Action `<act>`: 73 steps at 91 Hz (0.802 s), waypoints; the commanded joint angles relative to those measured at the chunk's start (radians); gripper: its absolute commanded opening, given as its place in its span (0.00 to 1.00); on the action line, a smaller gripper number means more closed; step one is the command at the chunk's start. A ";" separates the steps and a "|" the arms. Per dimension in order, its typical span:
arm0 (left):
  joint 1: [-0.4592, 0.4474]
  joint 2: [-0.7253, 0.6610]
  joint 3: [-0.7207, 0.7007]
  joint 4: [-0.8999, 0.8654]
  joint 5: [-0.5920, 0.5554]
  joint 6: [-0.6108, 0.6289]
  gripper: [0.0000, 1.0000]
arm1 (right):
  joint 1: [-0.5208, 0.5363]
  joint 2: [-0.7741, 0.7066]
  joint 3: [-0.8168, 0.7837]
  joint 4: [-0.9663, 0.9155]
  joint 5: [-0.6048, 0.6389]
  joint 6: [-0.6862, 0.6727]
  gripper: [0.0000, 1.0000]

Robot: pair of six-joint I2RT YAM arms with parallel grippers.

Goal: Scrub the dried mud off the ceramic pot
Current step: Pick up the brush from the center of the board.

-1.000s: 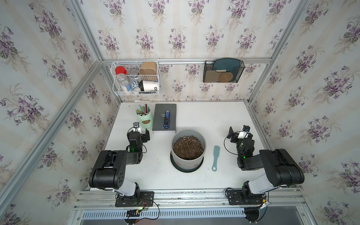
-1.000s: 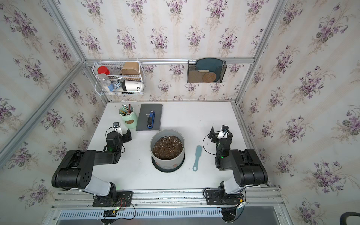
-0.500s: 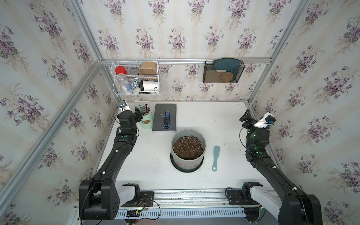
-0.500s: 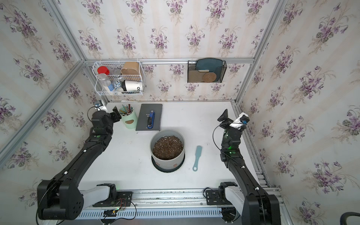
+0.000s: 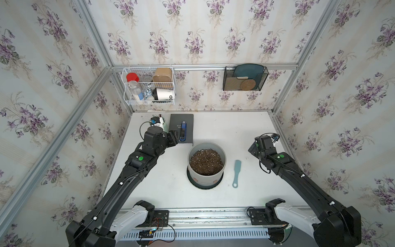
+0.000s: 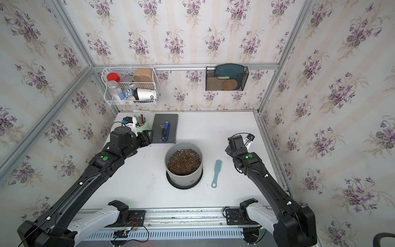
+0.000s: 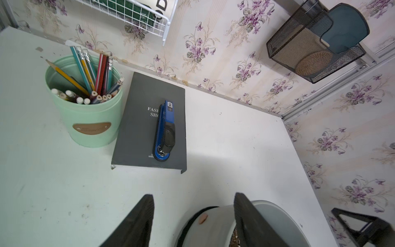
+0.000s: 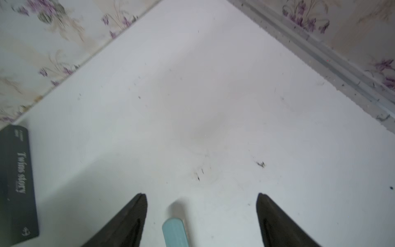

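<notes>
Haven't really started: mud spots (image 7: 202, 218) sit on the pot (image 5: 205, 180), the brush (image 5: 236, 172) lies untouched beside it, and my left gripper (image 7: 194, 195) and right gripper (image 8: 202, 194) both hang spread, empty.

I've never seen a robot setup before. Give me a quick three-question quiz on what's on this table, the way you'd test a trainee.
1. True or false: the blue stapler lies on the dark book.
2. The teal brush lies: A) on the table beside the ceramic pot, on the side of the right gripper; B) inside the pot; C) on the book.
3. What are the left gripper and the right gripper holding?

Key: 1 true. 2 A. 3 nothing; both are open and empty.
</notes>
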 commanded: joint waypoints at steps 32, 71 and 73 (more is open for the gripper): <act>-0.003 0.021 0.042 0.010 0.075 -0.073 0.62 | 0.327 0.023 -0.215 -0.007 -0.323 0.136 0.60; -0.003 -0.014 -0.015 0.015 0.104 -0.093 0.63 | 0.342 0.234 -0.208 0.055 -0.295 0.100 0.51; -0.003 -0.012 -0.015 0.010 0.105 -0.094 0.63 | 0.341 0.240 -0.210 0.056 -0.293 0.100 0.49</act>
